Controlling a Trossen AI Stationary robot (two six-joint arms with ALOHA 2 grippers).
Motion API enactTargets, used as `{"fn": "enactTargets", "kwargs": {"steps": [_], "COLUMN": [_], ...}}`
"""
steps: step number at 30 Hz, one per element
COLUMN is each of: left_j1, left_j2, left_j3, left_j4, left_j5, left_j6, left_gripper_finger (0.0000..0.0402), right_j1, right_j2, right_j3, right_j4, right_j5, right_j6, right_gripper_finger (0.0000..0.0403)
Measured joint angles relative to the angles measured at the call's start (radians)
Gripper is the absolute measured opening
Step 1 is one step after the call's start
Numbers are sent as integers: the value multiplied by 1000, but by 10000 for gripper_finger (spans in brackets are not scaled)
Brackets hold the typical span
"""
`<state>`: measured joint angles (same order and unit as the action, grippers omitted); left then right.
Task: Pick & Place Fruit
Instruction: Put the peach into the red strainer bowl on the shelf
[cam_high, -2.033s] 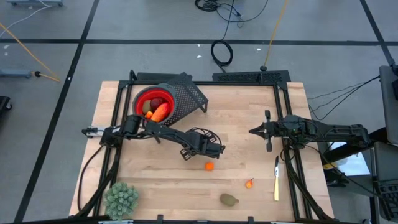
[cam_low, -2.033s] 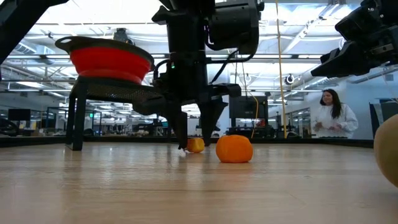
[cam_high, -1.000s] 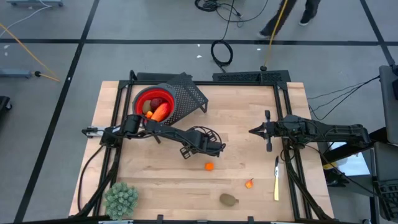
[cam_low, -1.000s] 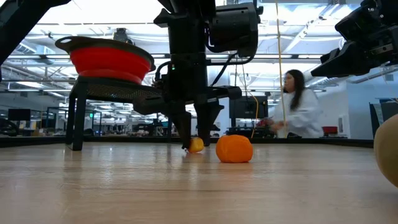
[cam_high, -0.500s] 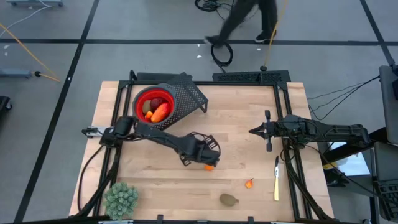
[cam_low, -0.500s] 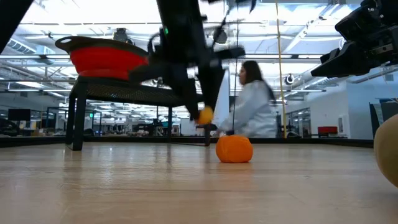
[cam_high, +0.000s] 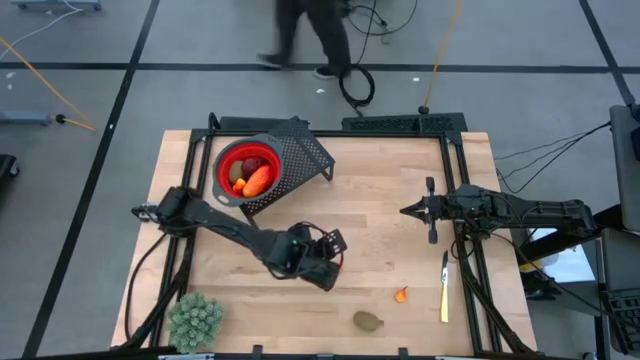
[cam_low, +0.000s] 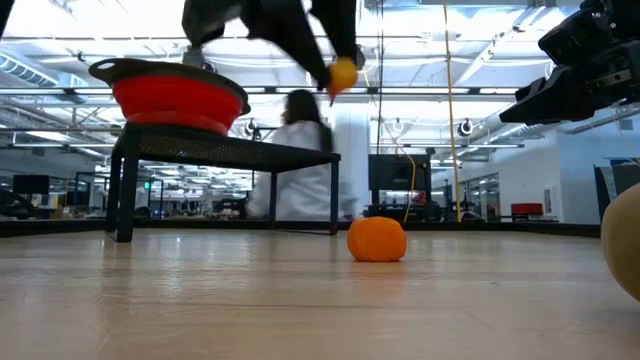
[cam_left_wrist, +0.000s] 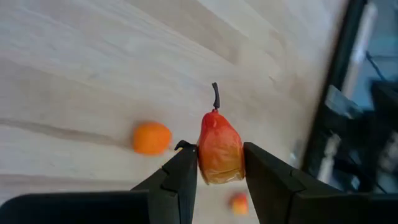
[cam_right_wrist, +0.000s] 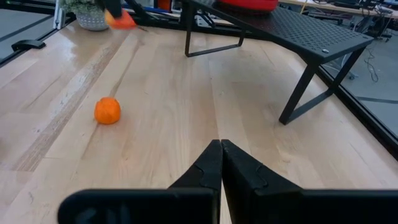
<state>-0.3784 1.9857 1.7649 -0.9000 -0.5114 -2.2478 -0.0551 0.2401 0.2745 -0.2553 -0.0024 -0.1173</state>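
**Left arm lifts a small pear off the boards**

Overhead, the left gripper (cam_high: 322, 262) sits on the near side of the red bowl (cam_high: 247, 168), well apart from it, over open boards. An orange-red bit (cam_high: 401, 294) and a brownish-green oval (cam_high: 368, 320) lie farther from the bowl, near the table (cam_high: 390, 190) edge. The right gripper (cam_high: 408, 210) waits far across from the bowl, clear boards between.

At table height, the bowl stands on a black mesh stand (cam_low: 230, 152); a small orange ball (cam_low: 377, 239) rests on bare wood beside the stand.

From the left wrist, the fingers (cam_left_wrist: 183, 177) clamp a red-orange pear (cam_left_wrist: 219, 149), held above the wood.

From the right wrist, that gripper's fingers (cam_right_wrist: 211, 165) are pressed together, empty.
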Motion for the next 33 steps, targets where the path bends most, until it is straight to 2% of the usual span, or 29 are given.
{"fn": "enactTargets", "kwargs": {"steps": [4,7,10,14,19,25,30,33], "left_j1": [-26,-40,-55,-67,-77,-90,-95,-95], "left_j2": [-28,-45,-57,-57,-57,-57,-57,-57], "left_j3": [0,0,0,0,0,0,0,0], "left_j4": [55,106,173,301,486,796,1028,1154], "left_j5": [-56,-124,-192,-230,-222,-212,-132,-48], "left_j6": [79,202,378,664,1018,1495,1795,1958], "left_gripper_finger": [124,124,124,124,124,124,124,124], "right_j1": [0,0,0,0,0,0,0,0], "right_j2": [0,0,0,0,0,0,0,0], "right_j3": [0,0,0,0,0,0,0,0], "right_j4": [0,0,0,0,0,0,0,0], "right_j5": [1,0,0,0,0,-1,-1,-1], "right_j6": [0,0,0,0,0,0,0,0], "right_gripper_finger": [0,0,0,0,0,0,0,0]}}
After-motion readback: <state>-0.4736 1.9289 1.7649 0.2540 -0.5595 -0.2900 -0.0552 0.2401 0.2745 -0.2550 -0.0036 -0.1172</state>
